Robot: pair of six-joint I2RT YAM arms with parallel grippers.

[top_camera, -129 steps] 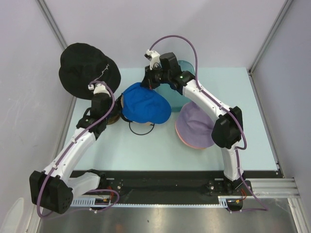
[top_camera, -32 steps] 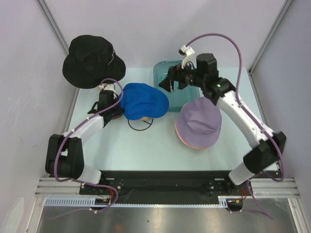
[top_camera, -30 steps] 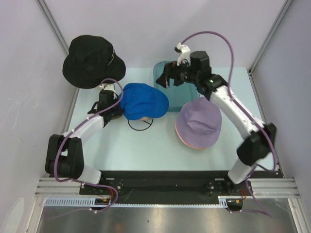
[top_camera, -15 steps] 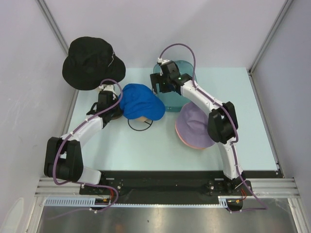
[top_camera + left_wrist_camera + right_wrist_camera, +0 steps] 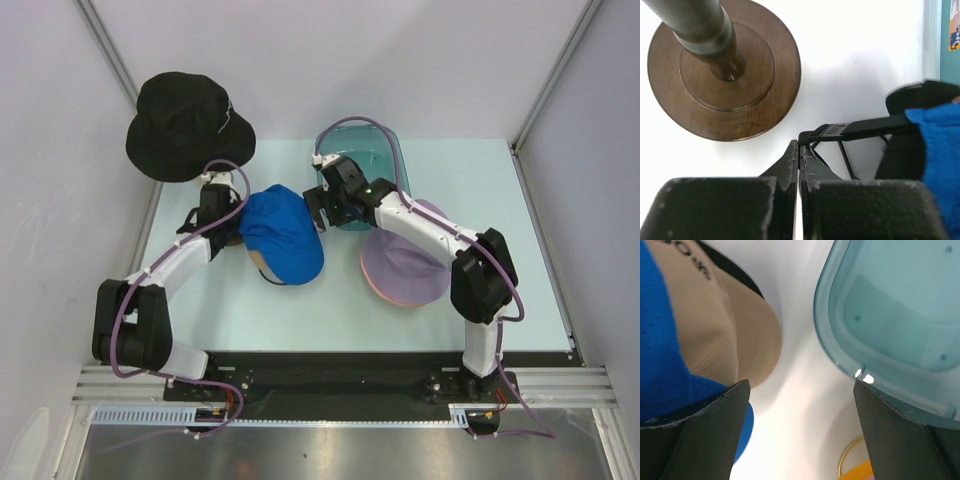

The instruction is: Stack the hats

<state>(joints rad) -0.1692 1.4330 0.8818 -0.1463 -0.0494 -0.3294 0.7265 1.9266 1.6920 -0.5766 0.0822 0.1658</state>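
Left gripper [image 5: 798, 159] jaws together, left of blue cap [image 5: 285, 232]. Right gripper [image 5: 316, 205] jaws apart, mid-frame between cap and teal tub [image 5: 365, 160]. Black hat [image 5: 188, 125] upper left.

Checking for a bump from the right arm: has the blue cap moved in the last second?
Yes. The blue cap has slid and turned toward the near side, away from the teal bin.

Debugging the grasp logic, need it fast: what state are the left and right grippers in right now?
Left gripper: closed, holding the blue cap by its black strap.
Right gripper: open, empty, hovering between the blue cap and the teal bin.
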